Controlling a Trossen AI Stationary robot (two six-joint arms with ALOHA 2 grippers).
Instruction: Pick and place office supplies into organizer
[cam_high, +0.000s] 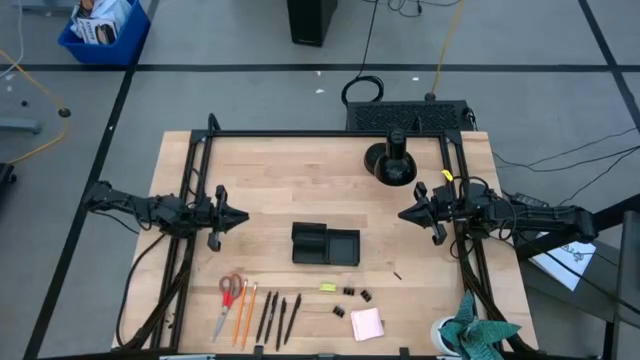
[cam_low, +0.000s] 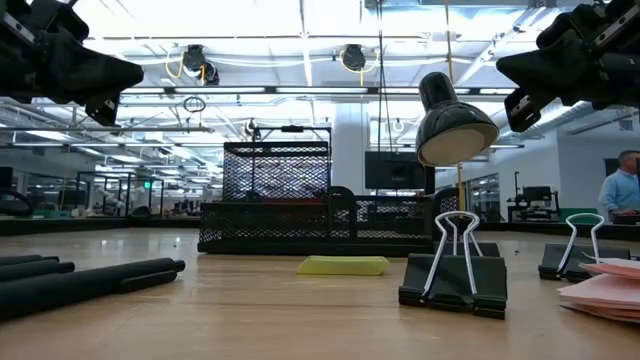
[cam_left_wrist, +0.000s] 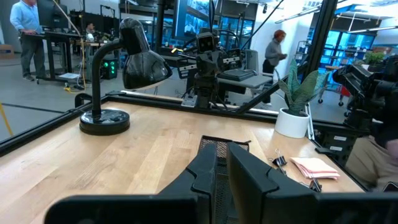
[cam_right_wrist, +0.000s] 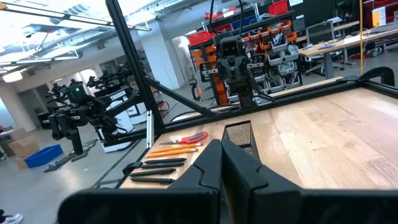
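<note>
Black desk lamp (cam_high: 390, 160) at table's (cam_high: 270, 170) far side, potted plant (cam_high: 470, 330) at near right corner. Black mesh organizer (cam_high: 325, 245) mid-table, unobstructed; scissors (cam_high: 228, 300), pencils (cam_high: 244, 314), pens (cam_high: 278, 318), clips (cam_high: 352, 294), pink pad (cam_high: 366, 323) along near edge. Left hand (cam_high: 240, 216) narrowly parted, right hand (cam_high: 404, 214) closed, both empty, aloft.

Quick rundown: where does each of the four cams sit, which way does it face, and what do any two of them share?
High view: overhead, straight down on the table; both arms, left end effector, right end effector, organizer.
Low view: table height, level across toward the room; binder clip close up, arms at the top corners.
Left wrist view: looks across the table past its own fingers at the desk lamp.
Right wrist view: looks past its own fingers at the scissors.
Shared: the organizer shows in all four views.
</note>
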